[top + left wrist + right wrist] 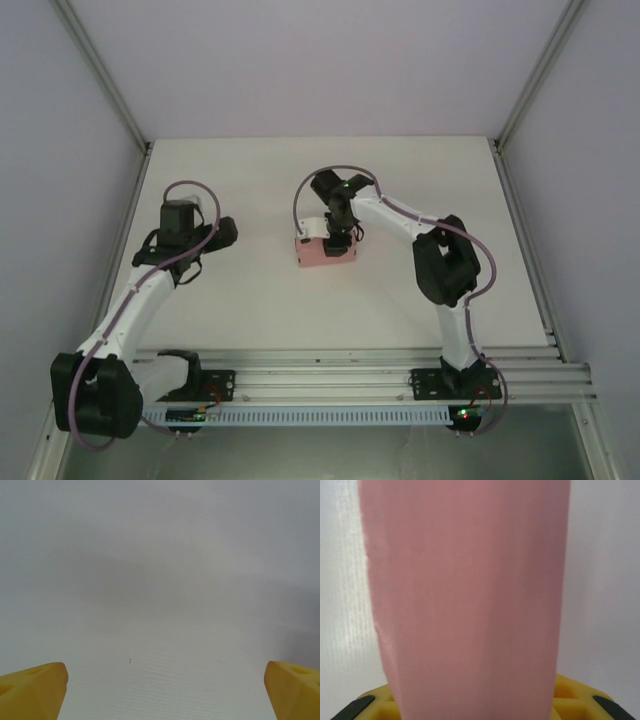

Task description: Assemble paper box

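The pink paper box (322,254) lies folded into a small rectangular block near the middle of the table. My right gripper (340,236) comes down on the box's far right part. In the right wrist view the paper box (465,595) rises close to the lens between the yellow fingers (570,695), and the right gripper (475,707) is closed against its sides. My left gripper (226,232) hovers to the left of the box, well apart from it. Its yellow fingertips (32,692) stand wide apart over bare table, so the left gripper (165,695) is open and holds nothing.
The white table (250,190) is walled by grey panels on the left, right and back. An aluminium rail (330,375) with both arm bases runs along the near edge. Cables loop over each arm.
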Tool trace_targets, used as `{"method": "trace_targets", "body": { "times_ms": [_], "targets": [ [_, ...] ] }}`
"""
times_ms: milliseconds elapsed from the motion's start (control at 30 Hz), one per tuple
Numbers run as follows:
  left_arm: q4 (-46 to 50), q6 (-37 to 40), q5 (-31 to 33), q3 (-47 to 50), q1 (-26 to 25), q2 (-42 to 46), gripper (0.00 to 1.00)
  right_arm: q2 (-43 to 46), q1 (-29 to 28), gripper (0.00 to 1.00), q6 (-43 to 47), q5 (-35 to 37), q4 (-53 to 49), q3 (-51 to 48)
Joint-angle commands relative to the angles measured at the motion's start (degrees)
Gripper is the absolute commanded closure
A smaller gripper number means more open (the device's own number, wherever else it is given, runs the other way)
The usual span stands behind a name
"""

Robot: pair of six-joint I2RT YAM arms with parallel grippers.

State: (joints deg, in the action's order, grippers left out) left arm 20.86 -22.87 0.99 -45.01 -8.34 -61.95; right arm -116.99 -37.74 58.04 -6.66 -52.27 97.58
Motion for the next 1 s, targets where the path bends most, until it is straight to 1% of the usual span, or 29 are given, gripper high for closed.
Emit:
{"method": "trace_targets", "body": {
  "times_ms": [0,67,100,167,233,300,333,400,467,500,533,567,633,667,767,833,933,967],
  "targets": [
    [-0.89,1.1,0.99,0.61,0.34,2.09,0.0,6.39,-0.76,0.69,-4.97,10.09,13.16,-3.37],
    [-1.35,0.9,1.11,1.03,0.32,2.42,0.0,8.75,-1.27,0.67,-6.06,18.2,27.63,-9.55],
    [-1.47,0.77,1.18,1.31,0.31,2.5,0.0,9.42,-1.61,0.68,-6.01,22.56,35.63,-13.16],
    [-1.29,0.66,1.54,1.34,0.32,2.52,0.0,9.3,-2.19,0.67,-3.42,27.83,47.48,-18.61],
    [-1.15,0.74,1.78,1.42,0.27,2.28,0.0,8.58,-2.59,0.68,-0.47,29.24,55.09,-22.51],
    [-1.14,0.81,1.84,1.36,0.29,2.19,0.0,7.88,-2.47,0.6,3.64,28.52,61.89,-26.75],
    [-1.17,0.82,1.83,1.35,0.34,2.16,0.0,7.41,-2.59,0.58,4.38,28.77,63.74,-27.94],
    [-1.17,0.88,2.16,1.43,0.34,1.91,0.0,6.65,-2.81,0.58,4.63,29.38,64.45,-28.93],
    [-0.91,1.1,1.99,1.24,0.33,1.7,0.0,7.06,-3.17,0.56,4.45,27.73,64.36,-31.68],
    [-0.99,1.14,1.96,1.24,0.33,1.58,0.0,7.63,-3.22,0.5,4.21,26.27,64.57,-33.07],
    [-1.11,1.24,1.9,1.29,0.34,1.67,0.0,8.41,-3.22,0.47,3.81,24.56,63.22,-33.85],
    [-1.1,1.3,1.95,1.25,0.33,1.54,0.0,9.21,-3.26,0.44,3.13,22.66,60.36,-34.38],
    [-1.42,1.59,1.85,1.43,0.3,1.48,0.0,10.97,-3.31,0.3,2.52,19.13,55.02,-35.1],
    [-1.47,1.71,1.88,1.5,0.26,1.5,0.0,12.04,-3.39,0.23,1.57,18.61,53.04,-35.34],
    [-1.67,1.78,2.11,1.51,0.27,1.59,0.0,15.44,-4.33,0.1,-1.57,15.35,43.85,-33.96],
    [-2.13,2.01,2.08,1.59,0.33,1.8,0.0,18.11,-4.71,0.02,-3.72,11.72,34.43,-31.39],
    [-4.28,3.22,2.03,2.32,0.35,2.27,0.0,21.65,-4.1,0.01,-9.68,3.73,18.82,-25.25],
    [-5.68,3.92,2.23,2.96,0.33,2.6,0.0,22.97,-3.25,0.01,-12.47,2.61,16.79,-24.15]
  ]
}}
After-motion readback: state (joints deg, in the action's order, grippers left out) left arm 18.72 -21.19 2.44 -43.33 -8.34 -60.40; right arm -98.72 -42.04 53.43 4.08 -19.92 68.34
